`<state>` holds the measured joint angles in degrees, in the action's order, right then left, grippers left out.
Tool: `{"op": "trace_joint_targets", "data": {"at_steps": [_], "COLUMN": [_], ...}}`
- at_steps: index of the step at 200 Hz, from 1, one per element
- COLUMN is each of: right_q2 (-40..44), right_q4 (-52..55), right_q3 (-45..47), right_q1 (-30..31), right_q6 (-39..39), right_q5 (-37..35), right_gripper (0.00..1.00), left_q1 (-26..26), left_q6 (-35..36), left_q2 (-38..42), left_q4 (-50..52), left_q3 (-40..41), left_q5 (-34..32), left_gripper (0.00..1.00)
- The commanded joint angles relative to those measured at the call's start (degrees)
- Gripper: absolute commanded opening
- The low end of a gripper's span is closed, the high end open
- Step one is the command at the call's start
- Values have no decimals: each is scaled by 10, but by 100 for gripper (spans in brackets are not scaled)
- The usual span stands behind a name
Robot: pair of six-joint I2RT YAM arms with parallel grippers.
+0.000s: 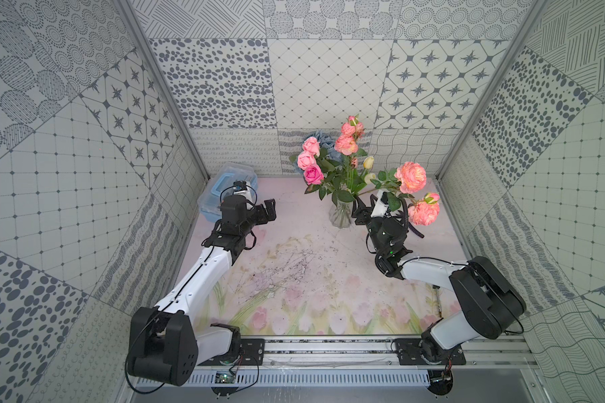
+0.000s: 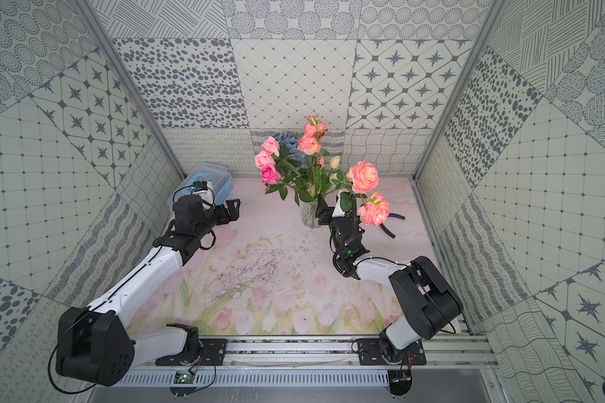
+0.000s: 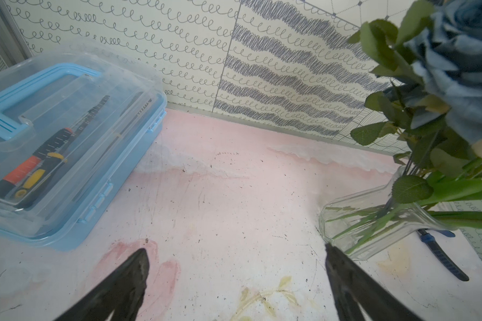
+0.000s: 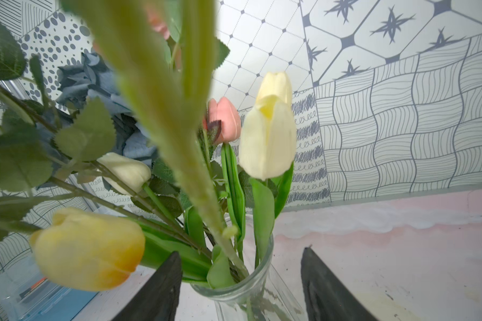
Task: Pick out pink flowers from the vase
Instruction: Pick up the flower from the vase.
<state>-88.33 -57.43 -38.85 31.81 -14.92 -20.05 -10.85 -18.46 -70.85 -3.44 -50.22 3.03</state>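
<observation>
The clear glass vase [image 1: 341, 216] [image 2: 310, 218] stands at the back of the table with a bouquet in it. Pink flowers [image 1: 310, 160] cluster at the bouquet's left and top. Two big salmon-pink roses [image 1: 413, 176] [image 2: 364, 176] lean out to the right, over my right wrist. My right gripper [image 1: 364, 204] [image 4: 241, 251] is open at the vase's right side. In the right wrist view the vase's rim [image 4: 234, 289] shows between the two fingers, with a gap on each side. My left gripper [image 1: 269, 209] [image 3: 235, 248] is open and holds nothing, left of the vase [image 3: 373, 222].
A clear-lidded blue plastic box [image 1: 224, 185] [image 3: 53, 139] with tools inside sits at the back left. Blue-handled pliers [image 2: 388, 226] [image 3: 443, 258] lie right of the vase. Cream tulips [image 4: 267, 133] and a dusty-blue flower head [image 3: 462, 69] share the vase. Patterned walls close in three sides.
</observation>
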Motion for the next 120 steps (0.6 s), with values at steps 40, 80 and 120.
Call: {"op": "trace_joint_targets", "data": {"at_steps": [40,80,120], "right_q2": [9,32,48], "right_q4": [-15,6,25], "right_q3": [-28,-39,-55], "right_q1": [-7,-16,-32], "right_q6": [26,35,37], "right_q5": [-16,-5,10], "right_gripper": [42,30,21], "left_q1": [-1,-2,-1], "left_q6": [-23,-22,-20], "left_q2": [-2,0,3], "left_q4": [5,9,12], "left_q3": [-9,-9,-10], "left_q5": [25,23,21], "left_gripper": [99,99,99]}}
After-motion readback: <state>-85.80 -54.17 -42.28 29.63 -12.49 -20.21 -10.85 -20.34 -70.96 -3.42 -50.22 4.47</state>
